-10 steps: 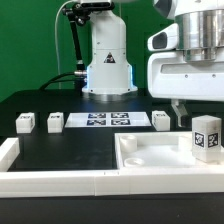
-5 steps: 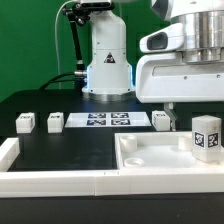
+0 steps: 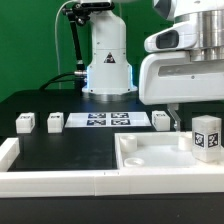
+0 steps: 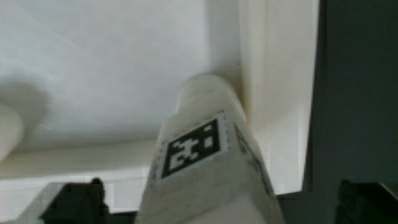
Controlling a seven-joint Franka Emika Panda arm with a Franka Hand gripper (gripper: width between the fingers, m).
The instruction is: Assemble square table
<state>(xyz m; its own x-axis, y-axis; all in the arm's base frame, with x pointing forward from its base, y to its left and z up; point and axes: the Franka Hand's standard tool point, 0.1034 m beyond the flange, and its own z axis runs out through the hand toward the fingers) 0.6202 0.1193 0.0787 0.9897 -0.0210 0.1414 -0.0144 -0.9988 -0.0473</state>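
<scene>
Black counter (image 3: pixel 60 145); square panel (image 3: pixel 150 160) lies at lower right of the exterior frame, with one leg (image 3: pixel 207 135) upright in its near right corner. Fingers (image 4: pixel 79 200) are spread and straddle the leg without touching. Best centre over the leg and close at this height. Only the wrist view shows both fingers. Only the exterior view shows the loose legs (image 3: pixel 55 122).

The panel (image 3: pixel 150 155) runs off the exterior view's right edge, and the wrist view's leg (image 4: pixel 206 135) is blurred.

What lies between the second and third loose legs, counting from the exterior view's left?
The marker board, lying flat, fills the stretch between the second leg and the third leg. The exterior view shows it.
</scene>
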